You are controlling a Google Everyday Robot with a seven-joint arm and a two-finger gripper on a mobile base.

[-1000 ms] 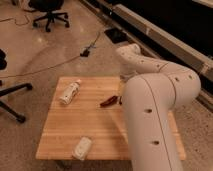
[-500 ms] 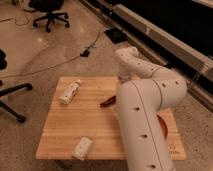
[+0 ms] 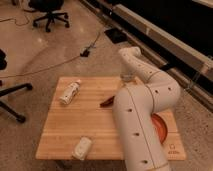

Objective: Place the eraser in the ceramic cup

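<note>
Wrist [image 3: 129, 54] now slightly rightward, gripper [image 3: 127, 76] over table's [image 3: 85, 120] far edge, its grip state unclear.

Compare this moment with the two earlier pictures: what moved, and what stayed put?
The arm shifted: its elbow drew in leftward, uncovering part of the orange plate that it hid a second ago. The gripper hangs at the far edge of the table, as before; no grasp or release can be seen. The white bottle, red pepper and white object at the near edge stayed put.

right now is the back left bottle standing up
No, the bottle lies on its side; the gripper hangs by the far edge of the table.
</note>
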